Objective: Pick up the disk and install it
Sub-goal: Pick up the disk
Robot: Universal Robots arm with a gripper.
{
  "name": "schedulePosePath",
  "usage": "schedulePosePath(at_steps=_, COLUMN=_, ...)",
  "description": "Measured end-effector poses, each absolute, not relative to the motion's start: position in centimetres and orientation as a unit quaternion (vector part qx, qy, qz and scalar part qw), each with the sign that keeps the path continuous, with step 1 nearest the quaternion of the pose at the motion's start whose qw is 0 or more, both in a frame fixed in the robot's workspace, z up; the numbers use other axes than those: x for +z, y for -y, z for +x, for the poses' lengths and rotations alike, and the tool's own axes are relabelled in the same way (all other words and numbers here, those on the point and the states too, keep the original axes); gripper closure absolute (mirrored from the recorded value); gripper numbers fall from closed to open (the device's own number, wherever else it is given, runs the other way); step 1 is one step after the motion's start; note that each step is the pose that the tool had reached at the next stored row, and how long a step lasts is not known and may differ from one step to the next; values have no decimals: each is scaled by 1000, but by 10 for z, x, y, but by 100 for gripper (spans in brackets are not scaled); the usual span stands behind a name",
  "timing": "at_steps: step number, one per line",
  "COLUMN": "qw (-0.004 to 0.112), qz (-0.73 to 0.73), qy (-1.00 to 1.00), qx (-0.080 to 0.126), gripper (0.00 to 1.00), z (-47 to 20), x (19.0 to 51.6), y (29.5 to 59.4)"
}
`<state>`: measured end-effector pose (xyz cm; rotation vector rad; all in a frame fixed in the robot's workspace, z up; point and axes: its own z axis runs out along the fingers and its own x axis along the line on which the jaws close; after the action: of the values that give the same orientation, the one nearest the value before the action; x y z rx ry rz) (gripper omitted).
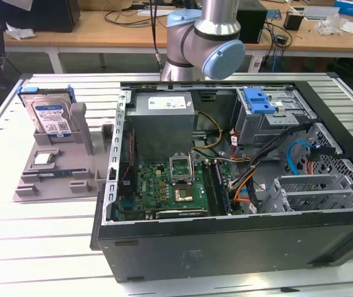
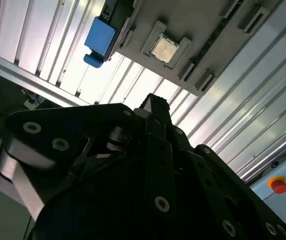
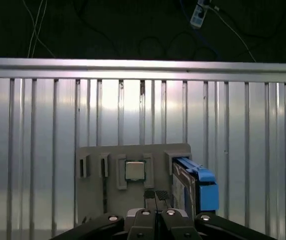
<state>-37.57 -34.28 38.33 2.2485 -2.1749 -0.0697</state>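
1. Ribbed metal slats make up the table (image 1: 15, 247), with a cluttered wooden workbench (image 1: 102, 28) behind it in the exterior view.
2. On the table, towards the exterior view's left, sits a grey holder (image 1: 86, 133). An open computer case (image 1: 225, 241) fills the middle and the exterior view's right.
3. The disk (image 1: 51, 116) stands upright in a slot of the holder, its label facing the camera and its blue bracket framing it. A small square processor chip (image 1: 44, 158) lies flat in the holder just in front of it.
4. By my reading the task has hardly begun. The disk is not yet lifted, and nothing of it is inside the case. The drive cage (image 1: 275, 120) at the far corner of the case carries only a bare blue clip (image 1: 258, 100).
5. The arm (image 1: 207, 37) stands at the far edge of the table.
6. In the first wrist view the gripper (image 3: 156, 195) has its fingertips pressed together with nothing between them.
7. In that view the disk (image 3: 190, 185) sits near the fingertips but apart from them, offset to one side. The processor chip (image 3: 134, 170) lies more nearly in line with them.
8. In the second wrist view the disk's blue bracket (image 2: 100, 40) and the chip (image 2: 163, 49) lie beyond the dark gripper body, with no contact.
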Motion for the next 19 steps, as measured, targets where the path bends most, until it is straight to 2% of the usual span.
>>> schedulePosePath(at_steps=14, qw=8, qz=765, qy=643, qx=-22, gripper=89, z=-376, x=383, y=343)
schedulePosePath(at_steps=16, qw=8, qz=767, qy=642, qx=-22, gripper=76, z=-375, x=383, y=343)
schedulePosePath(at_steps=18, qw=8, qz=768, qy=640, qx=-22, gripper=52, z=-375, x=383, y=343)
schedulePosePath(at_steps=19, qw=8, qz=769, qy=639, qx=-22, gripper=46, z=-375, x=383, y=343)
